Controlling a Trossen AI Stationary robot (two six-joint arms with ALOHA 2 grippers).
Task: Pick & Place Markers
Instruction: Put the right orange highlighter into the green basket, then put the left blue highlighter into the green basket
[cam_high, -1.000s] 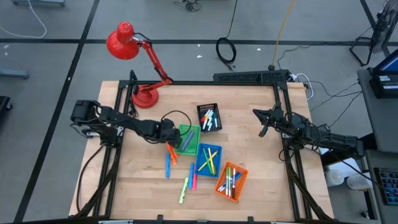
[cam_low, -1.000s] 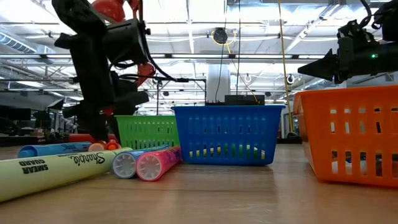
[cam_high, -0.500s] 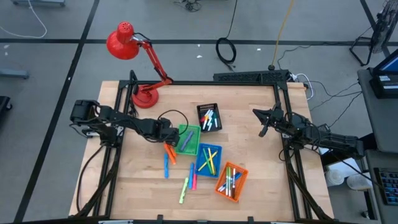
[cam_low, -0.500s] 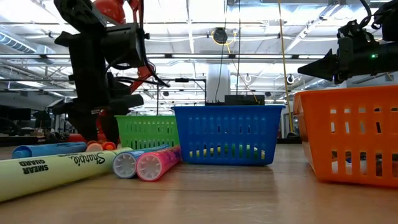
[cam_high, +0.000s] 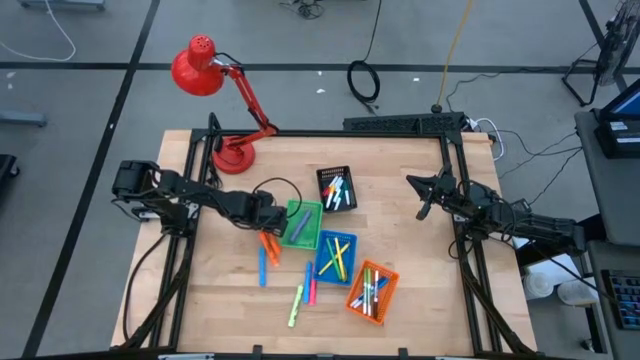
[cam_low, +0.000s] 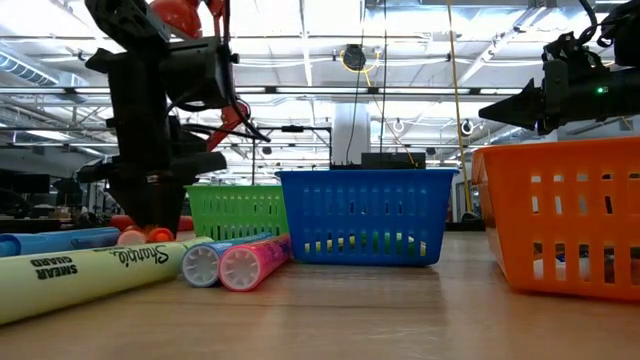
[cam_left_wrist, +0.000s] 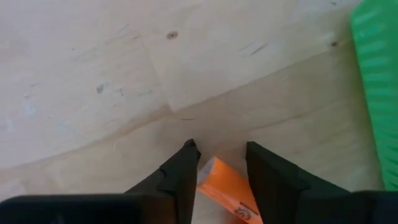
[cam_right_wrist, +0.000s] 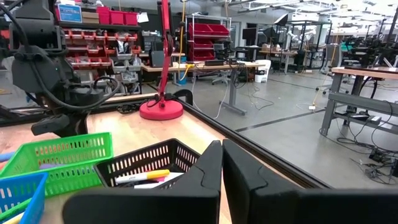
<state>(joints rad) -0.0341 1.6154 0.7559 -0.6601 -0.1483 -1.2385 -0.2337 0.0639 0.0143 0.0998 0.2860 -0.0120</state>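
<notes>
The left gripper (cam_high: 266, 228) is down at the table just beside the green basket (cam_high: 303, 225), its two fingers (cam_left_wrist: 180, 180) set either side of an orange marker (cam_left_wrist: 225, 190), close to it, though whether they press it I cannot tell. More markers (cam_high: 303, 290) lie loose on the wood near the blue basket (cam_high: 333, 257) and orange basket (cam_high: 371, 290). The right gripper (cam_high: 422, 205) hangs above the table's right side, fingers pressed together, holding nothing.
</notes>
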